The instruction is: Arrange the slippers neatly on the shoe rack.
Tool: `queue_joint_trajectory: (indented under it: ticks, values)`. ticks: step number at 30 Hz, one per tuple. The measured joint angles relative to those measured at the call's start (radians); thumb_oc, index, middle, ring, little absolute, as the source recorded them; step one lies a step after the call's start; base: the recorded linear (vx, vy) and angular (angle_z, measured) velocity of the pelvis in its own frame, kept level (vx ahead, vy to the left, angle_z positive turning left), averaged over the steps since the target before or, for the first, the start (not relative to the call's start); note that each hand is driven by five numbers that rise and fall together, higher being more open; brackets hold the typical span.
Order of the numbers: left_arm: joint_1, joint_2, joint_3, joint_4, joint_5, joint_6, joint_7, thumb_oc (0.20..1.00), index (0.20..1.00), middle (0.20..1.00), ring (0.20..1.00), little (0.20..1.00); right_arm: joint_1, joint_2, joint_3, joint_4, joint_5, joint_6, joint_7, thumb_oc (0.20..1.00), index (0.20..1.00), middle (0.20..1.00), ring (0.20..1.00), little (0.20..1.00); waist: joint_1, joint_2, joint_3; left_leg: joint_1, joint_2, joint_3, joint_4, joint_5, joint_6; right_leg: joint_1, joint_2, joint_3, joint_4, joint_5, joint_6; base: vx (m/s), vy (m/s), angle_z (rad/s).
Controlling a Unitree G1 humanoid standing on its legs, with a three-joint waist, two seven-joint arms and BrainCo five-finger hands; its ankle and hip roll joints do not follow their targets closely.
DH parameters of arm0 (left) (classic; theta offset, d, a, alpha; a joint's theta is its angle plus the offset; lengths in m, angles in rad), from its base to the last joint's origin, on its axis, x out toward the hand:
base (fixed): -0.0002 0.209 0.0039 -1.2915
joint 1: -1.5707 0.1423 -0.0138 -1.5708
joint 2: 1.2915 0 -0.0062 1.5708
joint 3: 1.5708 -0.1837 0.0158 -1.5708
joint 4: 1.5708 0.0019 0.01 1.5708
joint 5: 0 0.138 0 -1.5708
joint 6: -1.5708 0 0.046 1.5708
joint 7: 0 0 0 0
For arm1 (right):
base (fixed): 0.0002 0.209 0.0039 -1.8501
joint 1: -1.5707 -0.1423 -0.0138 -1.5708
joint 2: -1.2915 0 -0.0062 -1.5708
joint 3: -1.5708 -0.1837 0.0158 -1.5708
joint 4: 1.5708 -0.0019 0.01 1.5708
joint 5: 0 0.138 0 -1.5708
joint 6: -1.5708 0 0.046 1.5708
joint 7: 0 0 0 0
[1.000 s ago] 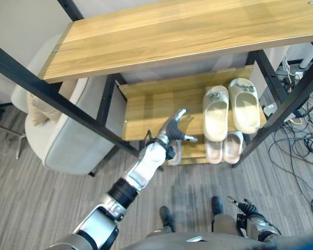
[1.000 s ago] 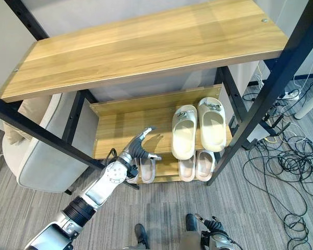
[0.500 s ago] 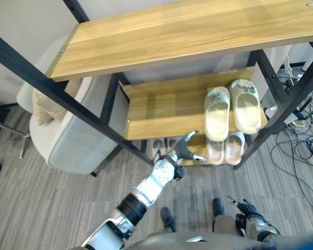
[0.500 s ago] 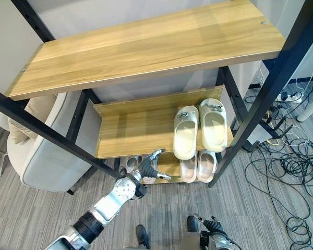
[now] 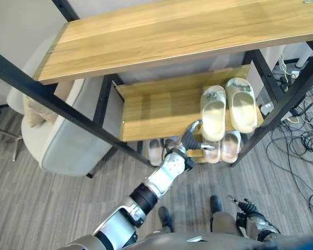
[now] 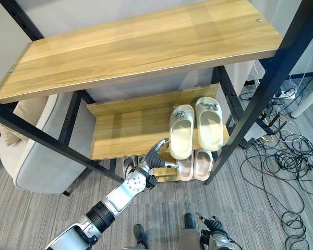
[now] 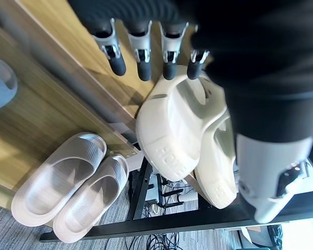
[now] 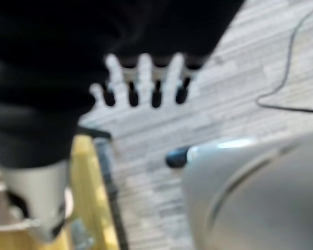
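Bright, even daylight falls on the shoe rack (image 5: 161,31), its lower shelf shadowed, while the right wrist view blurs.

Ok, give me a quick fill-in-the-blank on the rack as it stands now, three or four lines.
1. The cream slippers lie on the ____ shelf of the rack.
2. The left hand is ____, holding nothing.
3. The pale pink slippers sit on the shelf ____ the cream pair.
4. The top shelf carries ____ slippers.

Missing words: middle; open; below; no
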Motion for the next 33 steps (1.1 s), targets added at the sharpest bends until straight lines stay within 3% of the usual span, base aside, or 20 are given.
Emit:
queue_joint_trajectory:
  ticks: [20,23,33]
  values:
    - [0.000,-0.061,-0.008,0.000,-0.214,0.000,0.024,1.000,1.000,1.000,1.000,1.000,-0.005,0.002,0.000,-0.004,0.000,0.002,-0.011,1.000,1.000,1.000,1.000,1.000,-0.002,-0.016,0.020,-0.006,-0.001,0.001,0.000,-0.001,0.000,-0.018,-0.001,0.003,0.020,-0.016,-0.001,0.00,0.000,0.00]
    - [-0.087,-0.125,-0.024,0.039,-0.263,0.002,0.071,1.000,1.000,1.000,1.000,1.000,-0.027,0.006,0.021,-0.004,-0.001,0.011,-0.020,1.000,1.000,1.000,1.000,1.000,-0.012,-0.022,0.035,-0.008,-0.003,0.012,0.000,-0.003,0.003,-0.037,-0.003,0.022,0.039,-0.023,0.000,0.00,-0.008,-0.08]
    - [-0.116,-0.120,-0.008,0.127,-0.210,-0.036,0.124,1.000,1.000,1.000,1.000,1.000,-0.035,0.011,0.022,0.001,-0.001,0.022,-0.028,1.000,1.000,1.000,1.000,1.000,-0.025,-0.019,0.042,-0.006,-0.003,0.016,0.000,-0.002,0.001,-0.035,0.000,0.024,0.040,-0.023,0.000,0.00,-0.004,-0.02]
